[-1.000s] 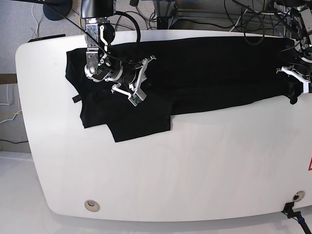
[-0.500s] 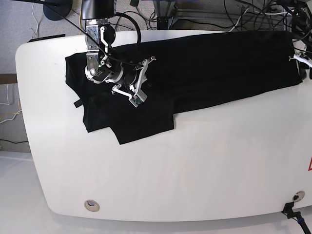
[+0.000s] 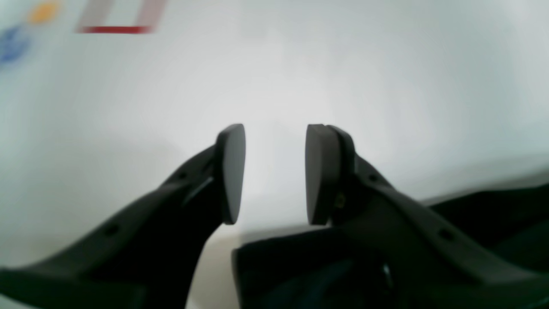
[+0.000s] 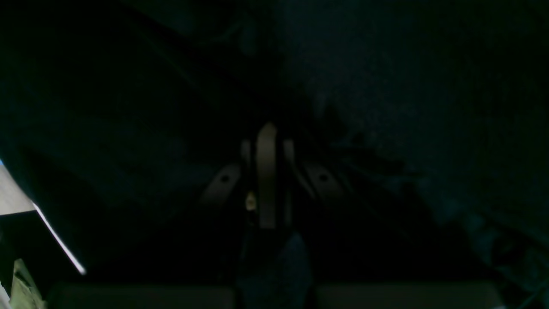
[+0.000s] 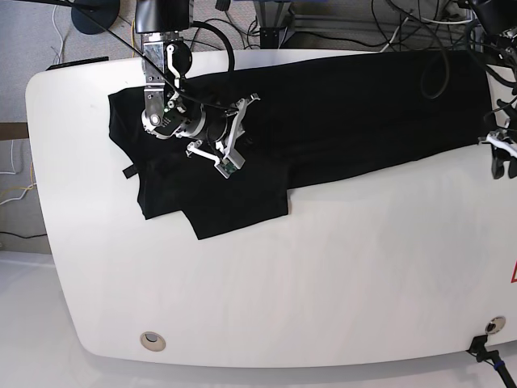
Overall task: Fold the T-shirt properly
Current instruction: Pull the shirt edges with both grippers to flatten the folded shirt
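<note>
The T-shirt (image 5: 323, 113) lies spread flat along the far side of the bench (image 5: 283, 283), its long axis running side to side. The right hand (image 5: 222, 149) hangs above the sleeve end with its fingers pressed together, though the dark wrist view does not show whether cloth is caught between them. The left hand (image 3: 274, 171), fingers spread and empty, hangs just off the hem end, over bare bench, so the shirt lies back toward the right arm from it.

The near half of the counter (image 5: 266, 283) lies bare — broad room to pass. Across the far half the T-shirt (image 5: 347, 113) spreads, the right end effector (image 5: 230, 137) hovering above it.
</note>
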Action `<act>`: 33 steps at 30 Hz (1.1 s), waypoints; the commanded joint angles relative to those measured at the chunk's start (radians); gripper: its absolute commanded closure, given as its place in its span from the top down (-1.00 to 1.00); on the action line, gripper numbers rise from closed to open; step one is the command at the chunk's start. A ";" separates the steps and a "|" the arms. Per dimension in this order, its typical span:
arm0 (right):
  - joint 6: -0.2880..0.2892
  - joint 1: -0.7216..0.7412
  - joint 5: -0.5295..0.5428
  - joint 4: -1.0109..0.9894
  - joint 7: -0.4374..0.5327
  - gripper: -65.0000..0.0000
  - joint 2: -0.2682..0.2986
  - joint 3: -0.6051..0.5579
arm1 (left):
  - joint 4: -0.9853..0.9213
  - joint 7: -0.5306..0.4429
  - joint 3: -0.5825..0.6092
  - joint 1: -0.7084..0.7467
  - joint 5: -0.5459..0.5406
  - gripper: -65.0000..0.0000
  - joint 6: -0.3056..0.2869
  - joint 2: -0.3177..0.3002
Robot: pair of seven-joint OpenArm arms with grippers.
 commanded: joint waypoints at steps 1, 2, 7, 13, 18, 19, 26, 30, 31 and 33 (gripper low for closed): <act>-0.014 0.011 -0.027 0.004 -0.007 -1.00 0.001 0.001 | -0.052 -0.013 0.010 -0.015 0.013 -0.32 0.025 -0.038; -0.014 0.009 -0.027 0.004 -0.007 -1.00 0.001 0.003 | -0.083 -0.013 0.034 -0.030 0.013 -0.32 0.025 -0.038; -0.014 0.009 -0.027 0.004 -0.007 -1.00 0.001 0.004 | -0.127 -0.013 0.087 -0.044 0.010 -0.32 0.025 -0.036; -0.014 0.009 -0.027 0.004 -0.007 -1.00 0.001 0.004 | -0.001 -0.013 0.036 0.065 0.007 -0.33 0.025 -0.022; -0.014 0.009 -0.033 0.004 -0.007 -1.00 -0.022 0.004 | 0.061 -0.012 0.014 0.158 0.007 -0.33 0.023 -0.024; -0.014 0.009 -0.033 0.004 -0.007 -1.00 -0.024 0.004 | 0.064 -0.012 0.014 0.171 0.007 -0.33 0.023 -0.024; -0.014 0.009 -0.035 0.004 -0.007 -1.00 -0.042 0.004 | 0.166 -0.012 0.002 0.292 -0.023 -0.33 0.023 0.002; -0.014 0.011 -0.035 0.004 -0.007 -1.00 -0.045 0.004 | 0.239 -0.012 0.002 0.385 -0.071 -0.33 0.023 0.005; -0.014 0.011 -0.035 0.004 -0.007 -1.00 -0.045 0.004 | 0.255 -0.012 0.002 0.407 -0.080 -0.33 0.023 0.005; -0.014 0.011 -0.035 0.005 -0.007 -1.00 -0.045 0.004 | 0.275 -0.012 0.001 0.461 -0.100 -0.33 0.023 0.005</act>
